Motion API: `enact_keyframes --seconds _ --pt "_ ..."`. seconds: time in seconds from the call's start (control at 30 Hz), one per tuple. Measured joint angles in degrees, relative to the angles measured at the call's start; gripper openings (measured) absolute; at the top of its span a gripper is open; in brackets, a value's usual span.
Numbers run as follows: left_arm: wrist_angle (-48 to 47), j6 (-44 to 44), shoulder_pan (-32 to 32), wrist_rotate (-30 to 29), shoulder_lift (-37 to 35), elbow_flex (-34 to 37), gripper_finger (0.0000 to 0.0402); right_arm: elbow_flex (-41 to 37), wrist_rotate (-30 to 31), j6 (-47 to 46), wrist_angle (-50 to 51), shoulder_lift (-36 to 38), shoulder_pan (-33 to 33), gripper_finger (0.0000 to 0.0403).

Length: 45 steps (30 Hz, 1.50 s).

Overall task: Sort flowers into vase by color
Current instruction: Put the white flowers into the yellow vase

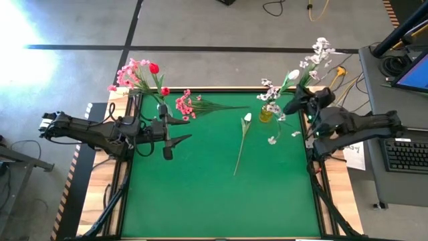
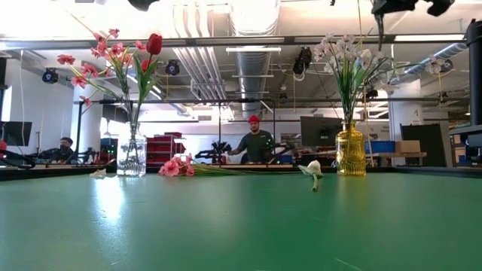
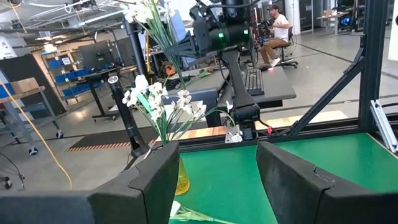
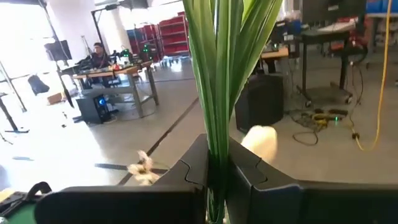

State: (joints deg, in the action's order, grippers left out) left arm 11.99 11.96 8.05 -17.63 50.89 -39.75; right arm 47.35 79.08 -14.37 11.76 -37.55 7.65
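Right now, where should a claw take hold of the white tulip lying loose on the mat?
Probably mid-stem, from straight above. The white tulip lies flat on the green mat, its bud toward the yellow vase, its thin stem running bare and clear of other things. Close the fingers across the stem.

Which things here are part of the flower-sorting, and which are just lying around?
Job: clear vase of red and pink flowers; yellow vase of white flowers; pink spray and white tulip on the mat; right gripper clamping stems.

Lying about: keyboard, floor cables.
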Motion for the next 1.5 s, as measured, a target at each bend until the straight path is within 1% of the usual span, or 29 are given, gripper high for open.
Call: enact_keyframes --seconds 0.07,0.13,0.23,0.3,0.47,0.53,0.63,0.73,0.8,0.9,1.13,1.23,1.5 --pt "0.0 0.6 0.0 0.0 0.0 0.0 0.0200 0.0 -0.6 5.8 -6.3 -1.1 -1.0 0.0022" --pt "0.0 1.1 0.0 0.0 0.0 0.0 0.0200 0.0 -3.2 12.1 -12.4 -2.0 -2.2 0.0022" --pt "0.0 1.7 0.0 0.0 0.0 0.0 0.0200 0.0 -8.8 20.0 -19.8 -3.2 -5.3 0.0022" --pt "0.0 1.9 0.0 0.0 0.0 0.0 0.0200 0.0 -12.6 22.7 -21.7 -3.5 -7.9 0.0022" --pt "0.0 2.2 0.0 0.0 0.0 0.0 0.0200 -1.2 -20.6 22.8 -21.8 -3.0 -15.5 0.0022" --pt "0.0 2.6 0.0 0.0 0.0 0.0 0.0200 -2.8 -24.6 21.5 -21.7 -2.5 -18.3 0.0022" --pt "0.0 2.8 0.0 0.0 0.0 0.0 0.0200 -5.5 -28.6 19.9 -22.1 -1.7 -22.1 0.0022" --pt "0.0 3.0 0.0 0.0 0.0 0.0 0.0200 -9.3 -33.6 19.7 -26.4 -0.6 -24.8 0.0022" --pt "-0.1 3.2 0.0 0.0 0.0 0.0 0.0200 -12.0 -35.8 19.8 -30.8 -0.1 -25.9 0.0022" --pt "-0.2 3.2 0.0 0.0 0.0 0.0 0.0200 -15.4 -36.1 20.8 -34.8 0.4 -26.2 0.0022" --pt "-1.0 3.5 0.0 0.0 0.0 0.0 0.0200 -19.4 -35.5 19.9 -35.2 0.7 -26.2 0.0022" --pt "-1.0 3.6 0.0 0.0 0.0 0.0 0.0200 -20.3 -34.2 19.9 -36.9 0.6 -26.2 0.0022" --pt "-1.0 3.7 0.0 0.0 0.0 0.0 0.0200 -20.5 -34.1 20.0 -37.5 0.6 -26.2 0.0022"
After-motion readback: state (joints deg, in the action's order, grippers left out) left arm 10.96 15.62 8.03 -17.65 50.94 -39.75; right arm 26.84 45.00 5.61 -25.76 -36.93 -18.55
